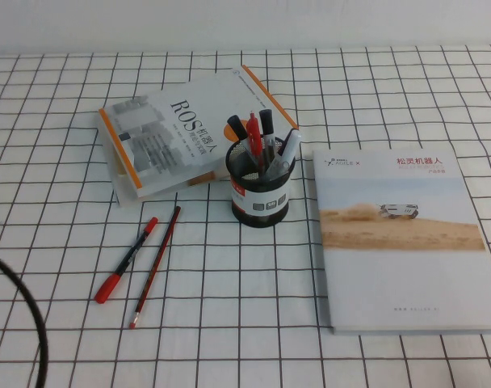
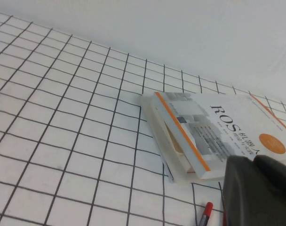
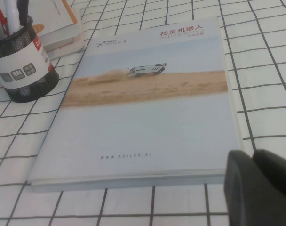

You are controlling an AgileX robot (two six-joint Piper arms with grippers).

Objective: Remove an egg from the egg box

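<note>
We see a white cloth with black grid lines, a black mesh pen cup, a red pen, and an orange-edged white book.

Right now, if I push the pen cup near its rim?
The pen cup likely tips: tall, narrow, pens sticking above the rim. Mesh probably light, so it may slide; left gripper is by the book, right gripper by the booklet.

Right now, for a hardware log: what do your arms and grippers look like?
Little shows: matte black, rounded, unmarked bodies, the left gripper beside the ROS book, the right gripper near the brochure. A black cable curves over the table, left side.
</note>
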